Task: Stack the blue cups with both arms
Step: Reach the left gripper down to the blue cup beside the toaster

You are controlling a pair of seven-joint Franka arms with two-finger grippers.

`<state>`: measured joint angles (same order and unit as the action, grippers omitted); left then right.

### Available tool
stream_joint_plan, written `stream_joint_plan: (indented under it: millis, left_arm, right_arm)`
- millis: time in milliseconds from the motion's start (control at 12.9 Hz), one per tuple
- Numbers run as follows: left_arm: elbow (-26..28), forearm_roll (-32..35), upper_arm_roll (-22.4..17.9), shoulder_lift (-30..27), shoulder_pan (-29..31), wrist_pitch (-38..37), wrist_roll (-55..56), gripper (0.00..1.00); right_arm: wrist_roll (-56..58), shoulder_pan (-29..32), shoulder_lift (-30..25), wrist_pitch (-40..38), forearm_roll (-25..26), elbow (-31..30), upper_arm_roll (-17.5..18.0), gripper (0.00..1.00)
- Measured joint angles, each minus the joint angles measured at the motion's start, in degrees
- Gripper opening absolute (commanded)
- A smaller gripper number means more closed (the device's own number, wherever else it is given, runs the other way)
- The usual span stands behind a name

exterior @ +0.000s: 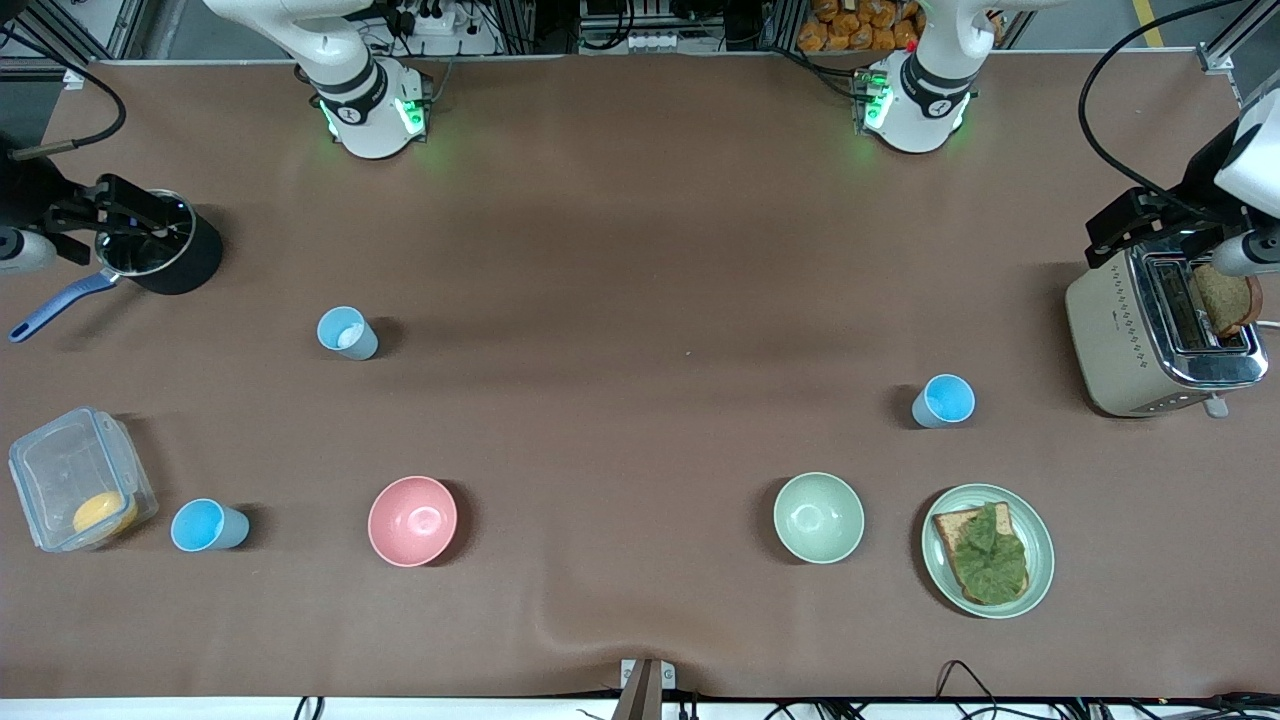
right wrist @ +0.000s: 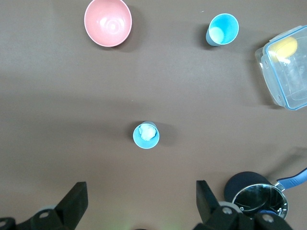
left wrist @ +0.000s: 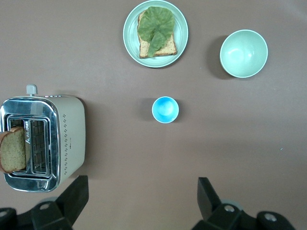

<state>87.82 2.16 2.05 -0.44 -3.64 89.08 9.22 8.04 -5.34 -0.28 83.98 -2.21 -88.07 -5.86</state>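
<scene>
Three blue cups stand upright and apart. One [exterior: 943, 401] is near the toaster, also in the left wrist view [left wrist: 165, 109]. One [exterior: 348, 333], with something pale inside, is near the pot, also in the right wrist view [right wrist: 146, 135]. One [exterior: 208, 526] is beside the clear box, also in the right wrist view [right wrist: 222, 29]. My left gripper [exterior: 1140, 225] hangs high over bare table between toaster and cup, open and empty [left wrist: 143, 191]. My right gripper [exterior: 125, 212] hangs high over bare table between pot and cup, open and empty [right wrist: 141, 194].
A pink bowl [exterior: 412, 520] and a pale green bowl [exterior: 818, 517] sit nearer the front camera. A plate with bread and lettuce [exterior: 1040, 545] lies beside the green bowl. A toaster [exterior: 1130, 340] holds a bread slice. A black pot [exterior: 185, 265] and a clear box [exterior: 60, 470] stand at the right arm's end.
</scene>
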Motion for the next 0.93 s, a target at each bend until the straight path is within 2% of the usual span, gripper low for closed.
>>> stream_joint_plan:
  millis: [388,621,776,932]
  left_arm:
    - [0.04,-0.01,0.06,1.27,-0.03,0.04,0.0,1.0]
    - [0.48,-0.01,0.07,6.39,-0.04,0.76,0.0,1.0]
    - [1.22,-0.01,0.18,11.65,-0.12,4.66,-0.05,1.0]
    - [4.3,0.0,0.32,15.38,-0.15,11.76,-0.32,1.0]
  right_arm:
    - [0.0,0.01,0.08,-0.79,0.0,0.0,-0.01,1.0]
    - [0.01,0.01,0.17,-1.81,0.0,0.01,-0.01,1.0]
    - [0.03,0.01,0.23,-1.96,0.0,0.02,-0.01,1.0]
    - [0.03,0.01,0.29,-2.06,0.0,0.02,-0.02,1.0]
